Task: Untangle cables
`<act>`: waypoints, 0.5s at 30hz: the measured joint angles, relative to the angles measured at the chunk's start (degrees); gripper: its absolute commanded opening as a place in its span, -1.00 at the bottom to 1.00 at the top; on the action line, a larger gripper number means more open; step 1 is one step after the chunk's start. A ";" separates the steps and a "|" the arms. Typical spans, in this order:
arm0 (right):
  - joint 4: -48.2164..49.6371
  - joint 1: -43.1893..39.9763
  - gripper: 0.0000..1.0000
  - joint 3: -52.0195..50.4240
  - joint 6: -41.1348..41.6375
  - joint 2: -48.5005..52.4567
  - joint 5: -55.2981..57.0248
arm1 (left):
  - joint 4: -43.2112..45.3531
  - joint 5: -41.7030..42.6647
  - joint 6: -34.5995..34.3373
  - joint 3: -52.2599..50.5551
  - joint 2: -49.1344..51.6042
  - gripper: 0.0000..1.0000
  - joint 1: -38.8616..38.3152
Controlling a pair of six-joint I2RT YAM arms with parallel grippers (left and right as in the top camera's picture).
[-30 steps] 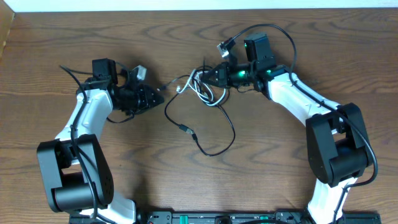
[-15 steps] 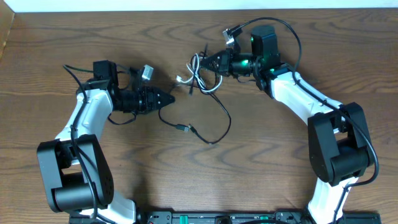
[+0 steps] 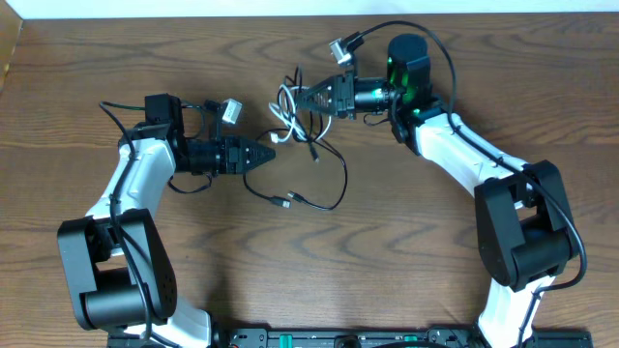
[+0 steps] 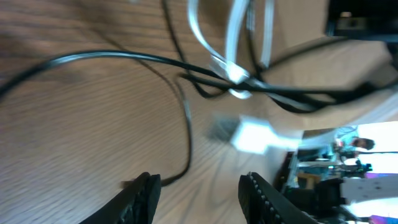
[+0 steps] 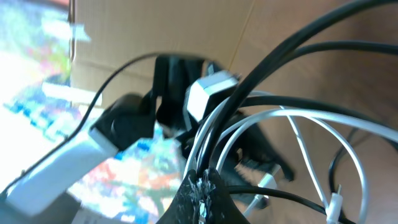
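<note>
Cables (image 3: pixel 286 108) farther up-table in right tool (image 3: pixel 302 100); left tool's (image 3: pixel 269 155) jaws apart.

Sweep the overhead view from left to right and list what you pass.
Left arm's base → left pincer → white cable → right wrist camera → right arm's base.

A dark wood-grain table (image 3: pixel 406 271), with a white strip (image 3: pixel 193 8) beyond its far edge.
</note>
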 measured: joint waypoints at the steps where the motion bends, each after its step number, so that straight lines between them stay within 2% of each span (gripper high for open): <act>1: 0.02 0.22 -0.98 0.00 -0.11 0.00 -0.79 | 0.02 -0.92 0.37 0.00 0.00 -0.07 0.00; 7: -0.26 0.87 -0.98 0.00 -0.46 0.00 -2.84 | 2.16 -7.58 -1.27 0.00 0.00 -0.08 0.00; 15: -1.75 0.87 -0.98 0.00 0.63 0.00 -3.17 | 7.72 -12.63 -14.36 -0.15 0.00 -0.07 0.00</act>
